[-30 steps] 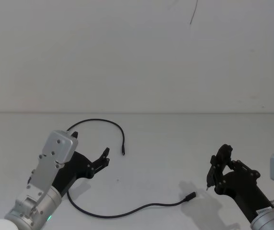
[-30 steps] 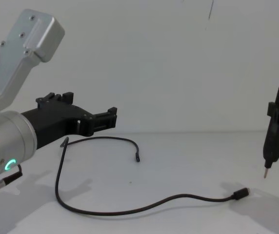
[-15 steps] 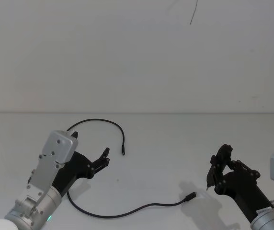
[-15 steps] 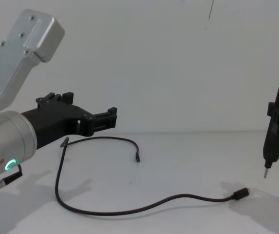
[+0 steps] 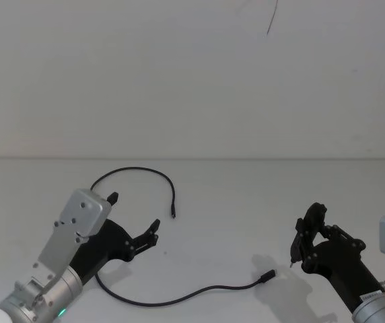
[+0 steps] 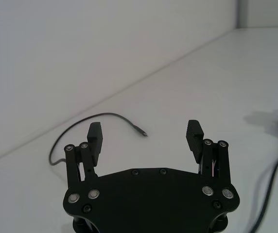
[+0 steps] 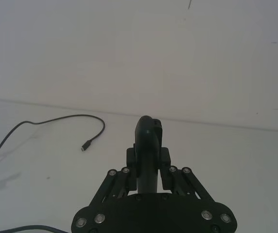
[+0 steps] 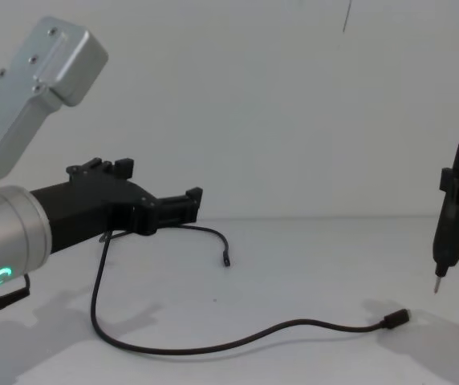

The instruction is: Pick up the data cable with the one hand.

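Wide open and empty, the left gripper (image 5: 134,212) hovers over the data cable (image 5: 199,291), looped across the table's (image 5: 246,202) bare front-left, while the right gripper (image 5: 311,232) clamps a slim black tool (image 8: 448,237) near the front-right corner.

The data cable (image 5: 138,168) is a thin black cord lying slack on the white table (image 5: 233,195), with a small black plug at each end. From the plug at lower centre-right of the head view it sweeps left in a shallow curve along the bottom, bends up on the left, arches over and drops to its other plug near the middle. The left gripper (image 5: 134,211), black and angular on a thick silver cylinder with a green ring light, sits at lower left, raised off the table over the cable's left bend, pointing to the right, jaws spread wide with nothing between them
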